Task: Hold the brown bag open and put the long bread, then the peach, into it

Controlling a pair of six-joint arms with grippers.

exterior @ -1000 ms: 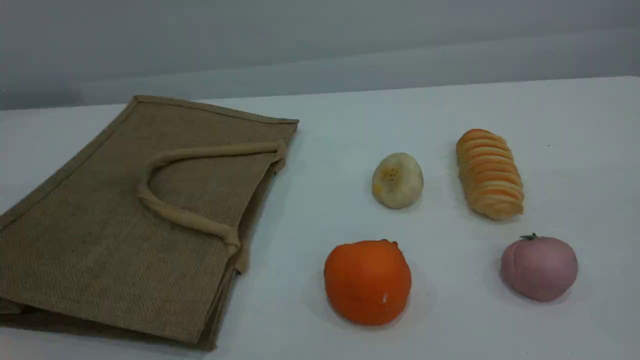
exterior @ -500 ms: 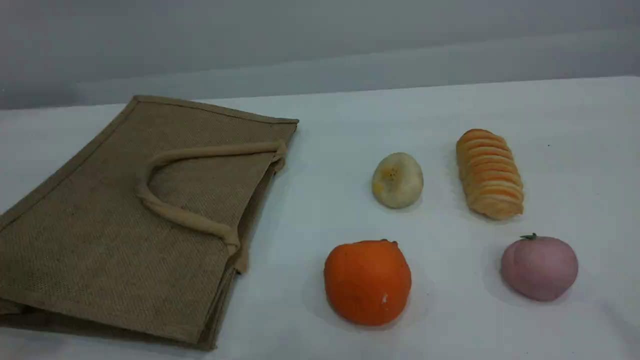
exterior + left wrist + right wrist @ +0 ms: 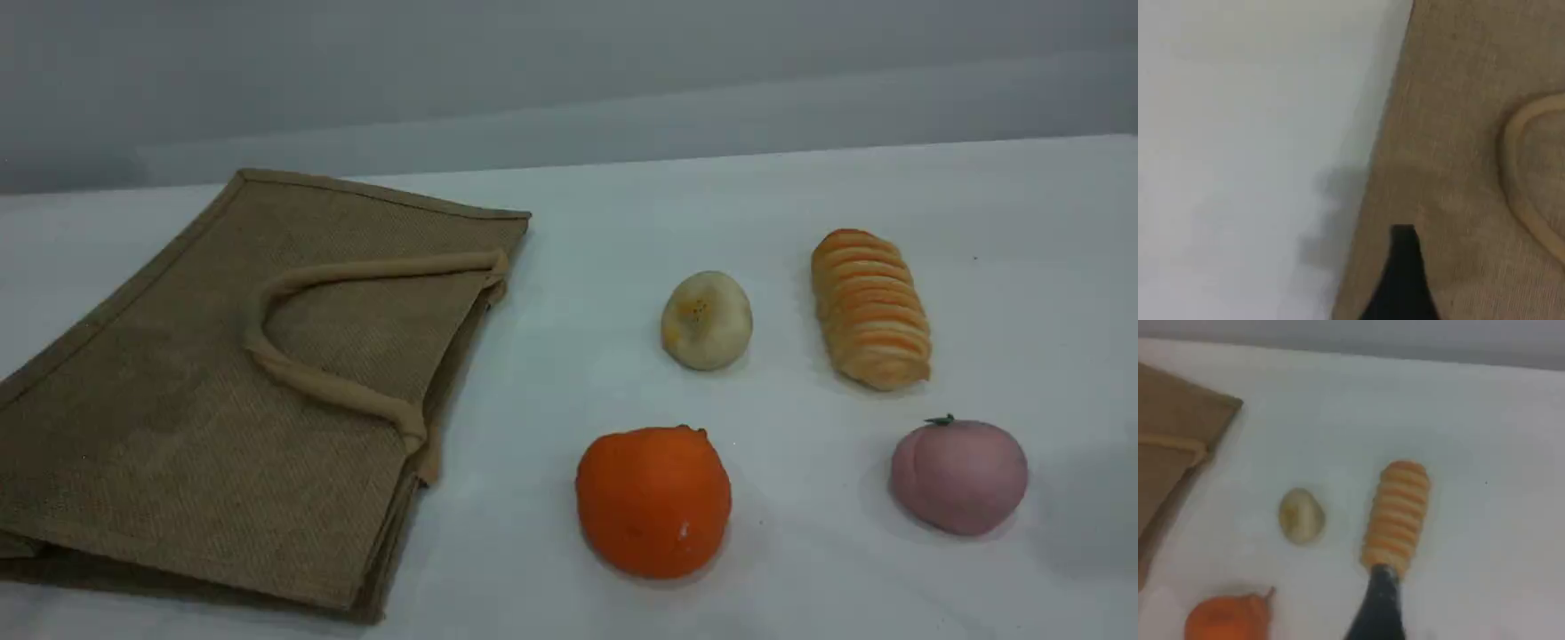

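Observation:
The brown bag (image 3: 240,382) lies flat and closed on the table's left side, one beige handle (image 3: 338,396) looped on top. The long bread (image 3: 871,307) rests at the right rear. The pink peach (image 3: 958,476) sits in front of it. Neither arm appears in the scene view. In the left wrist view, my left gripper (image 3: 1405,280) shows one dark fingertip above the bag (image 3: 1458,133), near its edge. My right gripper (image 3: 1379,607) is high above the table, still well short of the bread (image 3: 1397,517). Both grippers are open and hold nothing.
A bright orange fruit (image 3: 653,500) sits at the front centre, and a pale yellowish bun (image 3: 707,320) lies behind it, left of the bread. The white table (image 3: 569,222) runs back to a grey wall.
No object has moved. A faint shadow has spread over the table to the right of the peach.

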